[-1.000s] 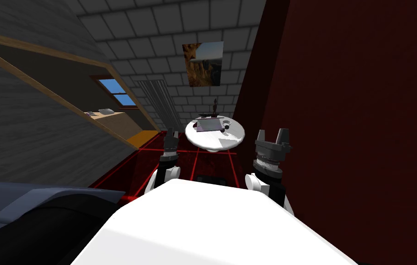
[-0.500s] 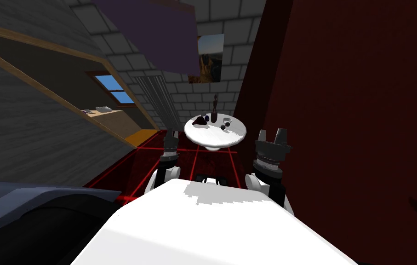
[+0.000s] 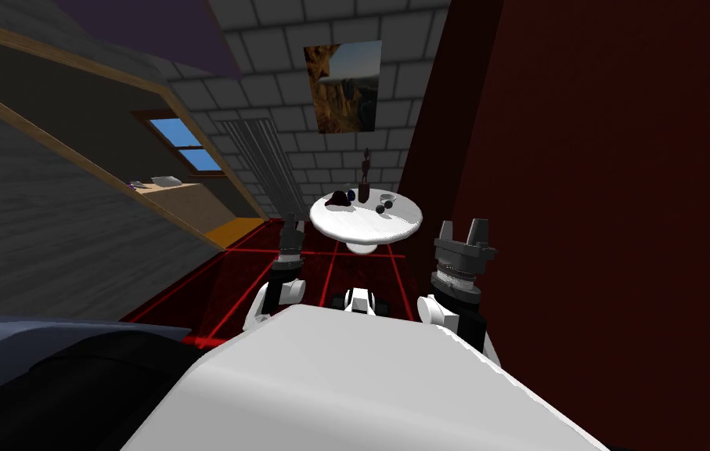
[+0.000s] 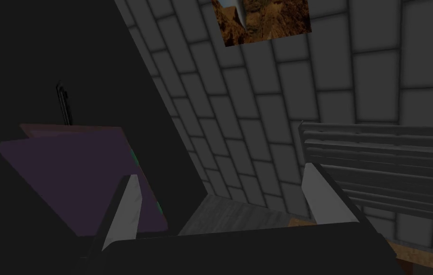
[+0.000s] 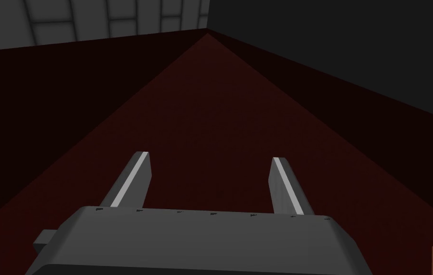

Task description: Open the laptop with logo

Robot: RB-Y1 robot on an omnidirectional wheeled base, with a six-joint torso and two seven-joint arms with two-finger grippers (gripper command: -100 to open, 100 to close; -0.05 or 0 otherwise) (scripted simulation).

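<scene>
Purple and flat, a slab with a thin green edge stands beyond the left claw, outside its gap and past one of its fingers. The same purple cuts across the top left corner of the head view. I take it for the laptop, though no logo shows and I cannot tell what carries it. The white table lies ahead, between the two claws, with small dark things near its far left edge and no laptop plain among them. Both claws are apart and hold nothing. The right claw is up at the robot's right, close to the dark red wall. The slab lies on the left arm's side, so that arm looks the nearer. Its long edge slants across the claw's line rather than along it, so the claw would need to turn toward it before the fingers could meet an edge.
</scene>
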